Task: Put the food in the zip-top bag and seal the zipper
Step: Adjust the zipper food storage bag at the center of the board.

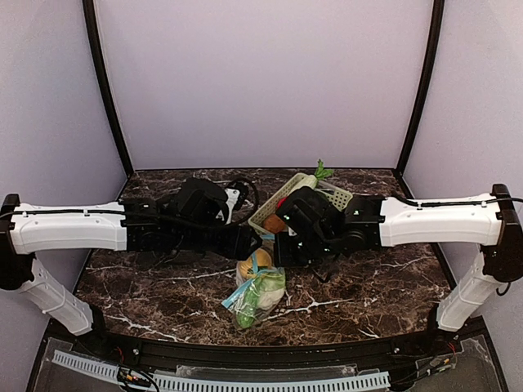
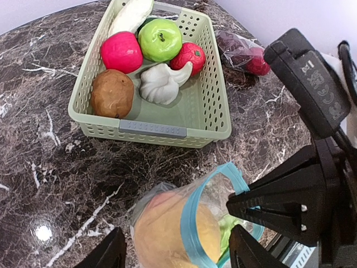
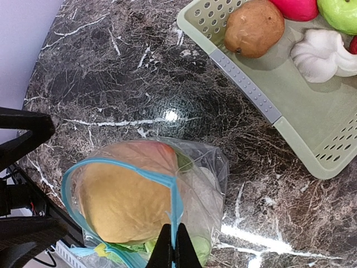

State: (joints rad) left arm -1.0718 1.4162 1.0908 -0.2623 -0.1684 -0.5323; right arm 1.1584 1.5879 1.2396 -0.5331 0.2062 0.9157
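1. The bag [image 1: 260, 291] lies on the desk [image 2: 44, 167], near the middle. In the top view it is at 6 o'clock from both wrists.
2. Its mouth is open, and the blue zipper [image 3: 162, 180] makes a wide loop. In the top view the mouth points to 12 o'clock.
3. A big yellow food [image 3: 125, 204] fills the mouth of the bag. Something reddish and some green pieces show behind it through the plastic.
4. The right fingers [image 3: 165, 254] are pressed together and pinch the zipper strip at the rim of the bag.
5. The left fingers [image 2: 106, 254] are spread, one on each side of the bag's mouth. I cannot tell if they touch the plastic.
6. The basket [image 2: 150, 128] stands at 1 o'clock from the bag in the top view, near it but apart.
7. More food is in the basket:
   - a potato [image 2: 111, 94]
   - a pink fruit [image 2: 121, 51]
   - a green apple [image 2: 160, 39]
   - a red fruit [image 2: 189, 56]
   - a white piece [image 2: 160, 85]
   - a long white vegetable [image 2: 131, 17] at the far end
8. A second bag [image 2: 240, 49] with something dark red inside lies on the desk. In the left wrist view it is at 3 o'clock from the basket, just beside it.
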